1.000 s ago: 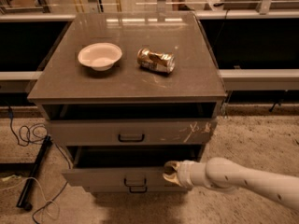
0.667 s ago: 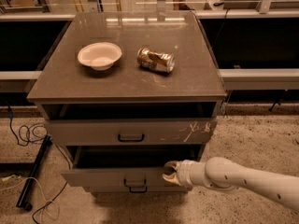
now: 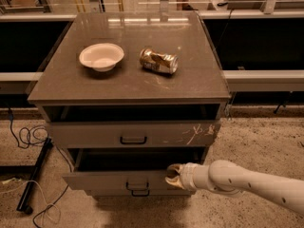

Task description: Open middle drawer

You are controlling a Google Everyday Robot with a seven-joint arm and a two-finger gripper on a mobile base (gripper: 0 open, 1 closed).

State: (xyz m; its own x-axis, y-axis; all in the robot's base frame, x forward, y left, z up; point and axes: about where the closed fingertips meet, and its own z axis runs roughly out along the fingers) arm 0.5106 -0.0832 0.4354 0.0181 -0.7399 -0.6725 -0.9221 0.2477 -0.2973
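The middle drawer (image 3: 104, 180) is a plain grey front with a small dark loop handle (image 3: 137, 185). It stands pulled out a little from the cabinet, with a dark gap showing behind its top edge. My gripper (image 3: 173, 175) comes in from the right on a white arm (image 3: 247, 180). It sits against the right part of this drawer's front, to the right of the handle. The taller drawer front with white scratch marks (image 3: 192, 134) is just above.
A white bowl (image 3: 101, 56) and a crushed can (image 3: 158, 61) lie on the cabinet top (image 3: 128, 87). A lower drawer's handle (image 3: 139, 193) shows just under the middle one. Cables (image 3: 26, 137) and a dark bar (image 3: 34, 175) lie on the floor at left.
Almost nothing differs. The gripper stays at the right part of the middle drawer's front, and the drawer stands out about as far as before.
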